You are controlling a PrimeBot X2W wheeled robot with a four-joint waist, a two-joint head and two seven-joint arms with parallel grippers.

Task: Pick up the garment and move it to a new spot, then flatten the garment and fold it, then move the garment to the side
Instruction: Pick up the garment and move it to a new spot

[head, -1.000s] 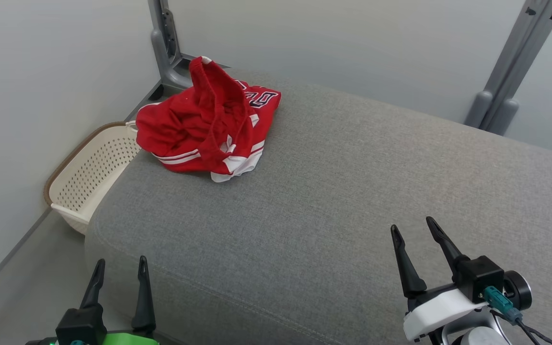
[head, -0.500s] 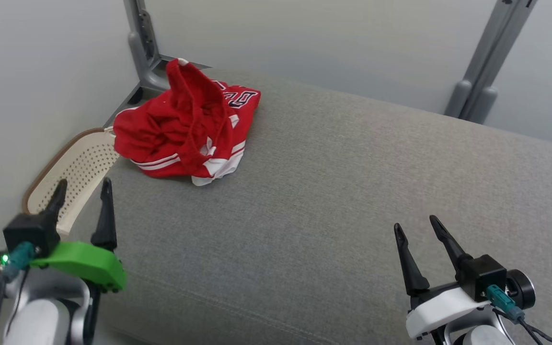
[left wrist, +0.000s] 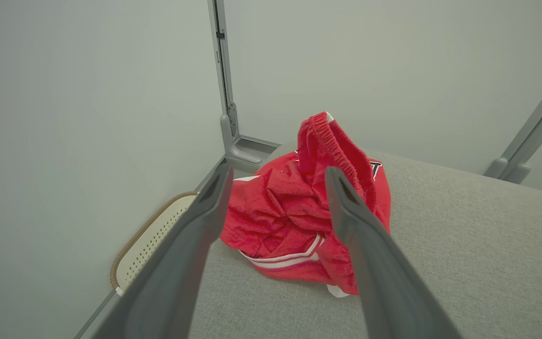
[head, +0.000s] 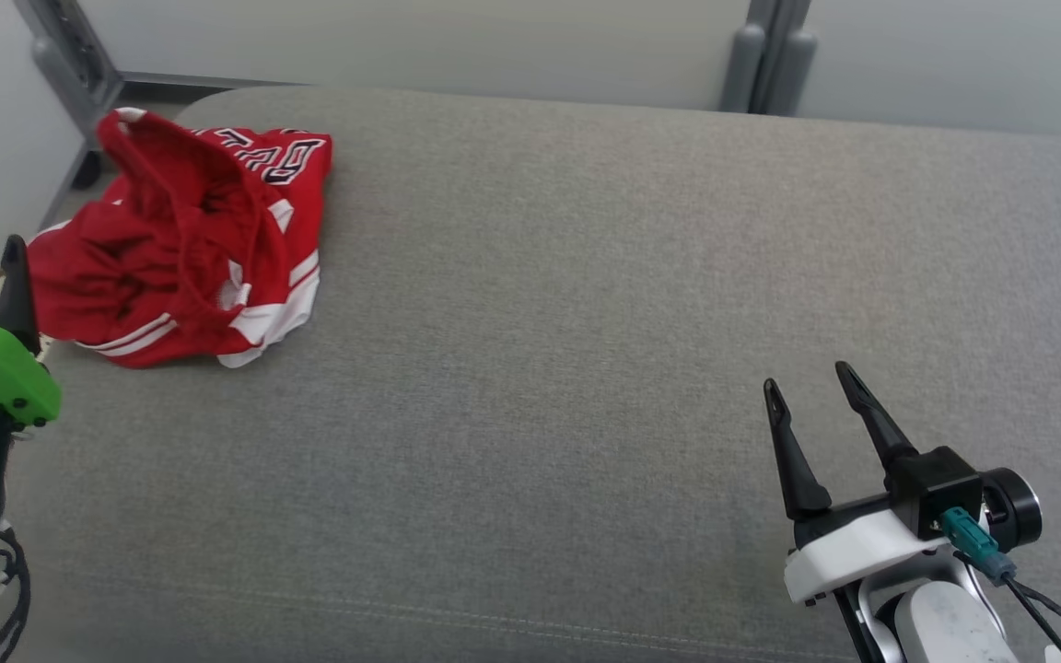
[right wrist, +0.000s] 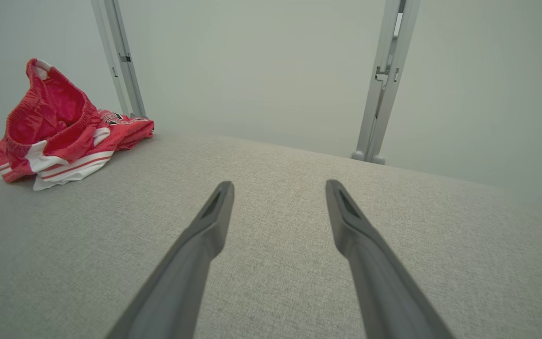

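Observation:
The garment (head: 185,235) is a crumpled pair of red shorts with white stripes and black lettering, heaped at the far left corner of the grey cushion (head: 540,276). In the left wrist view my left gripper (left wrist: 278,172) hangs open in the air just short of the garment (left wrist: 294,221), its elastic waistband standing up between the fingertips' line of sight. One left finger (head: 15,285) and its green mount show at the head view's left edge, beside the heap. My right gripper (head: 809,379) hovers open and empty over the cushion's near right part, far from the garment (right wrist: 59,127).
A perforated cream basket (left wrist: 151,235) with a brown rim sits on the floor below the cushion's left end, against the wall. Grey metal posts (head: 61,55) (head: 770,46) stand behind the cushion. Bare grey cushion stretches across the middle and right.
The head camera has swung, shifting the whole picture left. My left arm has risen and reached forward to beside the garment. The garment holds its place; the right gripper has shifted sideways and slightly down.

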